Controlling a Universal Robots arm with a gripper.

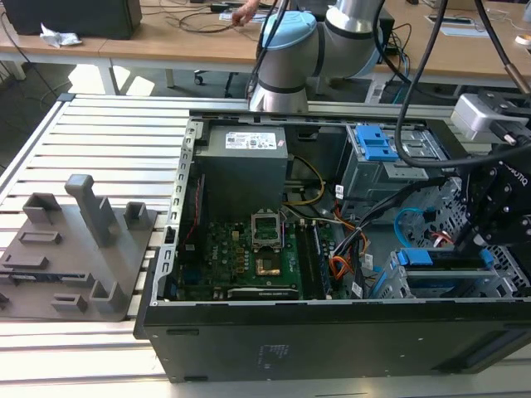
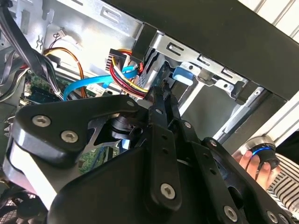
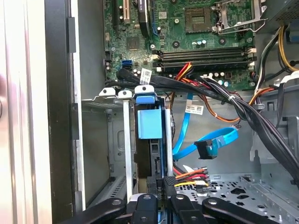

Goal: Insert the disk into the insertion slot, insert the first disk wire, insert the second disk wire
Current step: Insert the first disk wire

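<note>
Finding: the disk (image 3: 149, 124) lies straight ahead of my tool (image 3: 163, 183), standing on edge inside the insertion slot (image 3: 126, 154). Its long axis runs away from my fingertips into the cage. In the exterior view, the tool (image 1: 485, 228) hangs over the slot (image 1: 431, 287) at that view's right end of the computer case (image 1: 332, 332).

Tool state: clenched. By my judgement it grips the black plug of the red-yellow-black wire (image 3: 192, 175), held at the disk's near end. I cannot confirm the plug is fully home.

Condition of the disk: it looks seated, with the bright blue carrier tab at its far end and a dark body between grey metal rails.

The blue wire (image 3: 219, 137) hangs loose just beside the disk, its black plug unattached.
</note>
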